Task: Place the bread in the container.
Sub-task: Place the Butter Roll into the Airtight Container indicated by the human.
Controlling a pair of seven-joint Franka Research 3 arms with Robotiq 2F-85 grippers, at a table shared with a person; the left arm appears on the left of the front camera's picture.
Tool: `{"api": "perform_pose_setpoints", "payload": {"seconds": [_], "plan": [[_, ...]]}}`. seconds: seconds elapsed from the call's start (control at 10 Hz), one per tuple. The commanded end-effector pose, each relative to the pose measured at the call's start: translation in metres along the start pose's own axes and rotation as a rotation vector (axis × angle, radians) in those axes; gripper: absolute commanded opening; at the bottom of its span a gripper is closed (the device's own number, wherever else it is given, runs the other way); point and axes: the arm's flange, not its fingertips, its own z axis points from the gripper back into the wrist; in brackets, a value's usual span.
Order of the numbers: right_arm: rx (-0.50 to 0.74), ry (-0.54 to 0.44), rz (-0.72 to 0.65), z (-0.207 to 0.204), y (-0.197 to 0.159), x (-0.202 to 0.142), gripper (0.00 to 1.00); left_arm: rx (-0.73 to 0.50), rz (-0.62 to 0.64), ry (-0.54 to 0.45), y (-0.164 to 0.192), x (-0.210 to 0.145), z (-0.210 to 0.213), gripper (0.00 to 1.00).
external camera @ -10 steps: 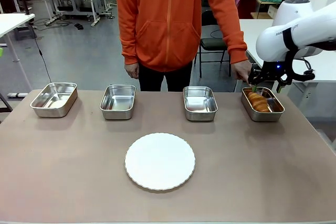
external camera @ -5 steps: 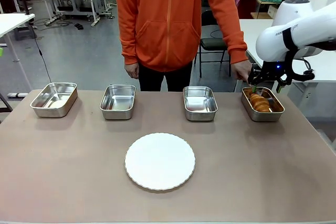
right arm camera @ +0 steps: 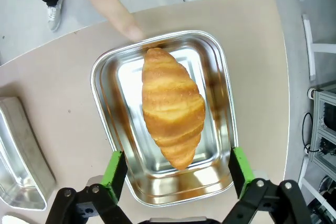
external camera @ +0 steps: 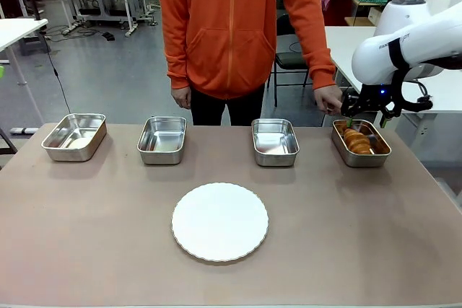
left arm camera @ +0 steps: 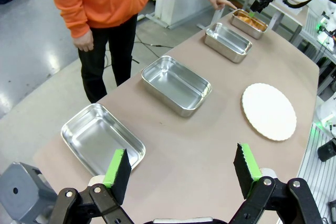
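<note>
Along the far side of the desk point(external camera: 86, 250), four steel pans are seen in a row, with a white scalloped plate point(external camera: 220, 221) set nearer the middle. The left hand point(left arm camera: 181, 171) is shown spread wide above the desk's left end, with nothing held. A person's finger point(right arm camera: 118, 19) is pointed at the rim of the rightmost container point(external camera: 361, 143). The bread point(right arm camera: 172, 113) is seen lying inside that container. Above it, the right hand point(right arm camera: 176, 174) is held spread apart, gripping nothing.
</note>
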Motion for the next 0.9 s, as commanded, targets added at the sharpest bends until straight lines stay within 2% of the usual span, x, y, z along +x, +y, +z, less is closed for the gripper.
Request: {"api": "perform_pose_setpoints", "payload": {"seconds": [0.0, 0.2, 0.3, 0.6, 0.8], "plan": [[-0.002, -0.002, -0.004, 0.000, 0.000, 0.000, 1.00, 0.000, -0.004, -0.004, -0.002, 0.000, 0.001, 1.00], [0.000, 0.000, 0.000, 0.000, 0.000, 0.000, 1.00, 0.000, -0.004, -0.004, -0.002, 0.000, 0.001, 1.00], [-0.019, -0.047, -0.037, 0.016, 0.012, -0.014, 1.00, 0.000, -0.004, -0.004, -0.002, 0.000, 0.001, 1.00], [0.002, -0.142, -0.141, 0.062, 0.043, -0.068, 1.00, 0.000, -0.004, -0.004, -0.002, 0.000, 0.001, 1.00], [0.040, -0.205, -0.131, 0.074, 0.054, -0.123, 1.00, 0.000, -0.004, -0.004, -0.002, 0.000, 0.001, 1.00]]}}
